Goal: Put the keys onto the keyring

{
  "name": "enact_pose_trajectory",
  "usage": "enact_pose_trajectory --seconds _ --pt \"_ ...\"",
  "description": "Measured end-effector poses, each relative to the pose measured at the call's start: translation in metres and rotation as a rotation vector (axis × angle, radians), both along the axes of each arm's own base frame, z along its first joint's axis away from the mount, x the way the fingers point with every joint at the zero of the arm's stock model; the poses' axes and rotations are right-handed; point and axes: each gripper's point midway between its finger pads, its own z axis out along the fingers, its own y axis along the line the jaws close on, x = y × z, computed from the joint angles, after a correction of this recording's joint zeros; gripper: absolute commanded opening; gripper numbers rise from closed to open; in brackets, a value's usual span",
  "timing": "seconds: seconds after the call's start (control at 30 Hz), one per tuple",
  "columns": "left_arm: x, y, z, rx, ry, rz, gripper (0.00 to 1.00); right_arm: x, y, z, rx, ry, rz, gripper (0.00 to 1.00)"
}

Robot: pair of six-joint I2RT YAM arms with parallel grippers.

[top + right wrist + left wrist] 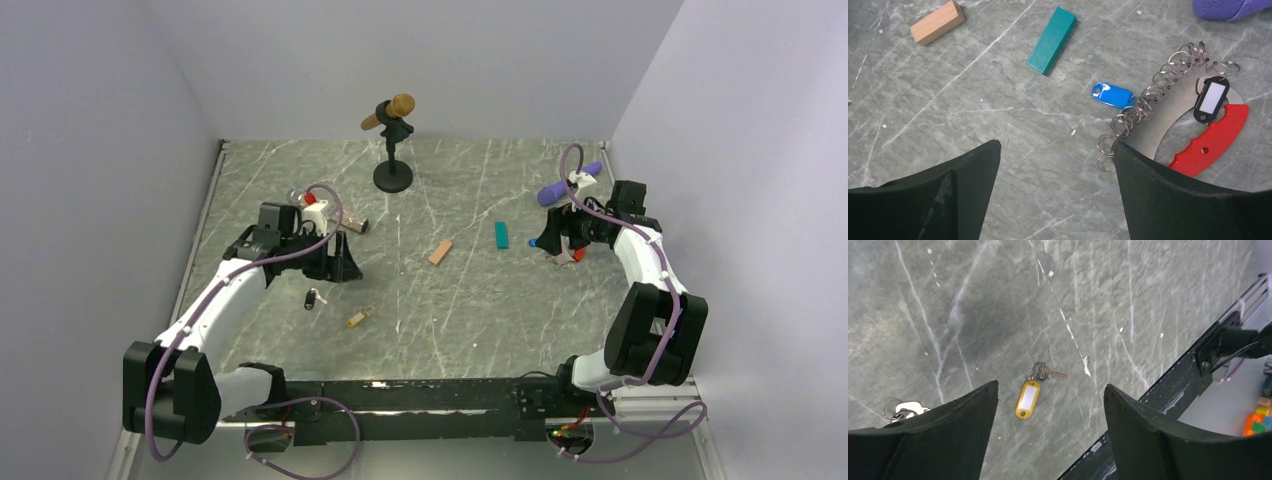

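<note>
My left gripper (1050,387) hangs over the grey marble worktop (998,300) with its two dark fingers spread wide and nothing between them. Straight below the gap lies the yellow-tagged key (1028,397), flat on the stone, its metal blade pointing away from the tag. A dark-tagged key (312,298) lies near it, closer to my left arm, and from the wrist I see only its ring and pale metal key beside my finger. My right gripper (1057,145) is also wide, holding nothing, low over the far right part of the worktop. Just beside its right finger lies the keyring (1143,107), a curving string of small silvery rings that runs to a red fob (1215,137). A blue tag (1112,95) touches the rings on their left side, though I cannot tell whether it is threaded on. A black tag (1212,97) with a white label rests on top of the fob. Farther out lie a teal block (1051,40) and a salmon block (938,22), well apart from each other, and a purple stick (1230,7) shows at the frame's edge. A microphone stand (392,175) sits at the back.
</note>
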Motion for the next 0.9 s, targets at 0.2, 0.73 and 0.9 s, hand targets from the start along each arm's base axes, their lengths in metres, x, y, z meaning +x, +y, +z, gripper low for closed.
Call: enact_pose_trajectory --seconds 0.2,0.73,0.9 --pt "-0.012 -0.010 -0.025 0.068 0.089 -0.061 0.47 0.000 0.002 0.000 0.005 -0.001 0.006 0.87" --pt "-0.027 -0.022 -0.077 0.192 0.301 -0.150 0.33 -0.009 0.024 0.022 0.052 -0.056 0.082 0.94" --pt "-0.025 -0.018 -0.087 0.229 0.332 -0.139 0.34 -0.014 0.031 0.023 0.061 -0.049 0.108 0.94"
